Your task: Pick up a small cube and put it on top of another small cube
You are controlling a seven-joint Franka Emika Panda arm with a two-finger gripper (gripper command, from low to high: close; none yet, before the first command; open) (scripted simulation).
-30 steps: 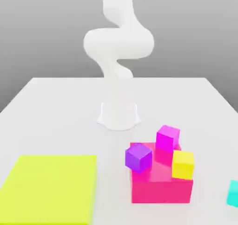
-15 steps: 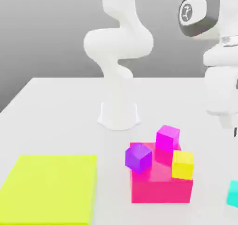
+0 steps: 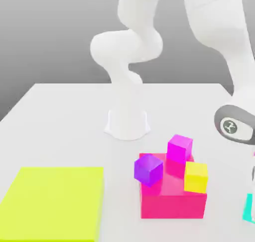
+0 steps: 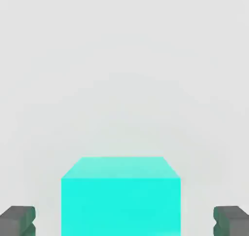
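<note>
The small cyan cube (image 4: 120, 196) lies on the white table, straddled by my gripper (image 4: 125, 221). One dark fingertip (image 4: 17, 220) stands on each side of it, with a gap of bare table between each pad and the cube's faces. The gripper is open and touches nothing. In the exterior view the cyan cube (image 3: 248, 207) shows at the right edge, with my wrist (image 3: 233, 126) low above it. Three other small cubes, purple (image 3: 148, 169), magenta (image 3: 179, 148) and yellow (image 3: 196, 176), rest on a pink-red block (image 3: 172, 202).
A flat yellow-green slab (image 3: 52, 203) lies at the front on the exterior view's left. The arm's white base (image 3: 127, 123) stands behind the pink-red block. The block with its cubes sits close beside the cyan cube, on the exterior view's left of it.
The arm has swung down on the exterior view's right, bringing the wrist low over the cyan cube. None of the cubes has moved.
</note>
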